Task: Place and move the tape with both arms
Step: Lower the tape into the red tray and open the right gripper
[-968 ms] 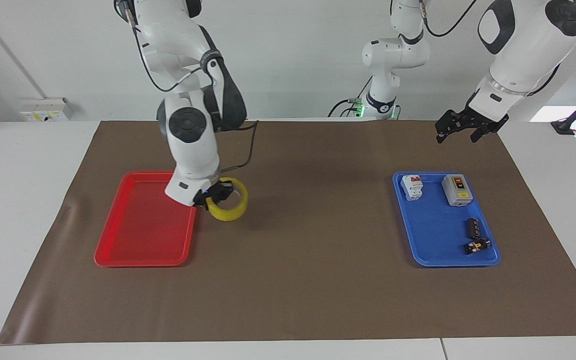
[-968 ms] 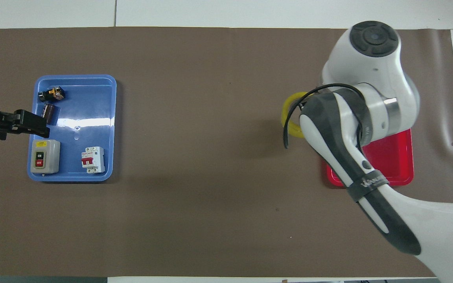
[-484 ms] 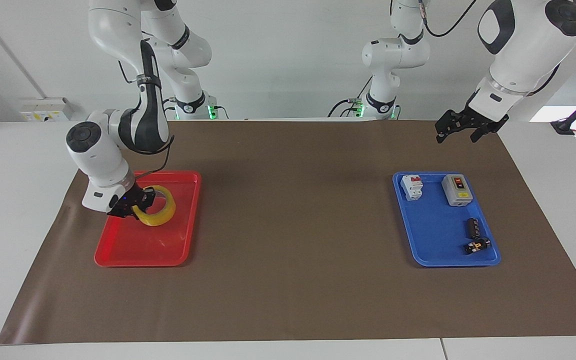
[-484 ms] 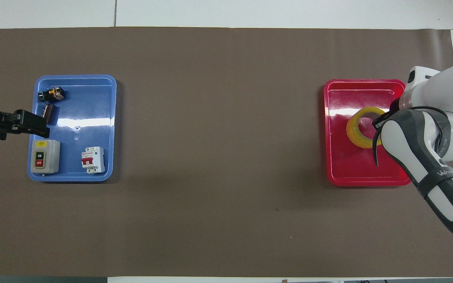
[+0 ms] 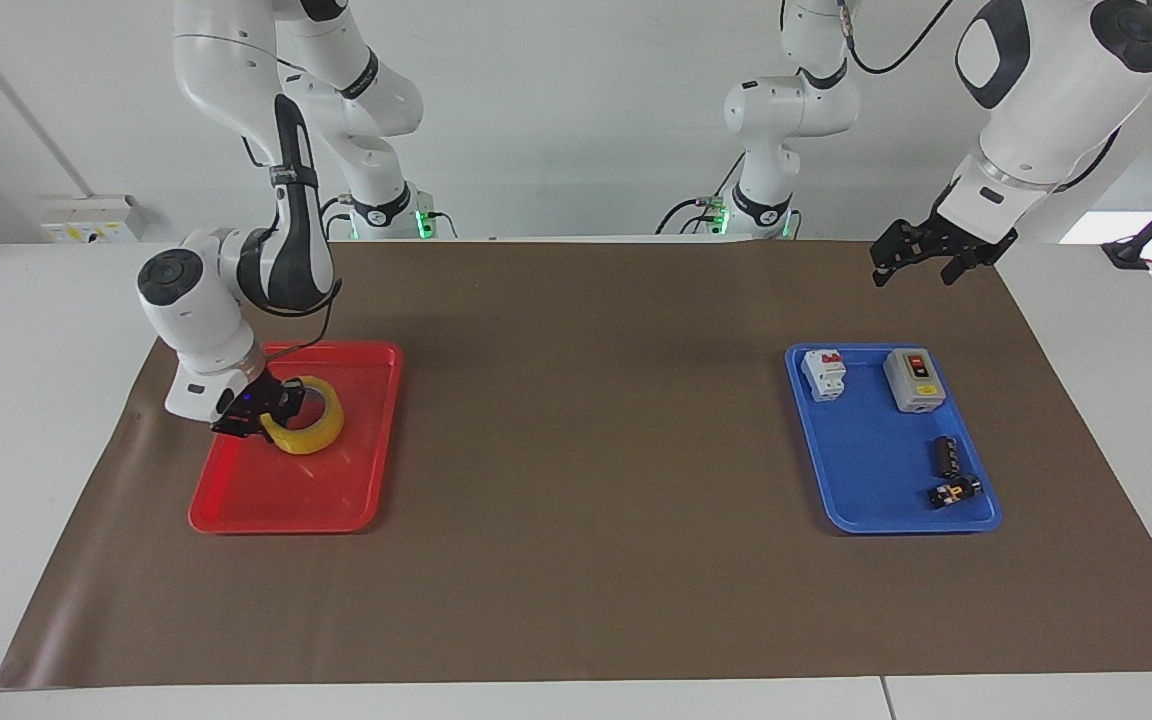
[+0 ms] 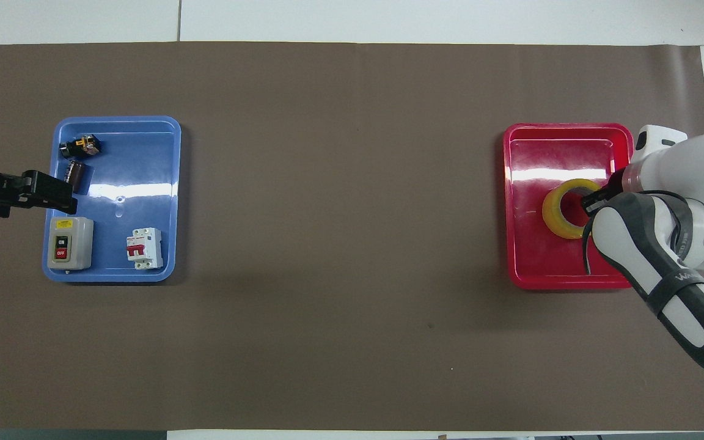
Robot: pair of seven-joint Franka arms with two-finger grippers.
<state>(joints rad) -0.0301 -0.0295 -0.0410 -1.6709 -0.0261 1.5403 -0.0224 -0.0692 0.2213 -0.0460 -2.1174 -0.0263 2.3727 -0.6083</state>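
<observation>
Facing view, right pincer (image 5: 271,408) gripping tape (image 5: 308,427) over red tray (image 5: 281,495), left pincer (image 5: 921,258) idle

Facing and overhead cameras (opposed) share the table (image 5: 576,620).

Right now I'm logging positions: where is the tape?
The tape is in the red tray at the right arm's end of the table, gripped by the right tool.

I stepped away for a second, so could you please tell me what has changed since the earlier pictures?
The right claw, still gripping the tape, carried it from beside the red tray to over the tray, toward the right arm's end. The left claw stayed waiting above the blue tray's end; the parts in that tray did not move.
</observation>
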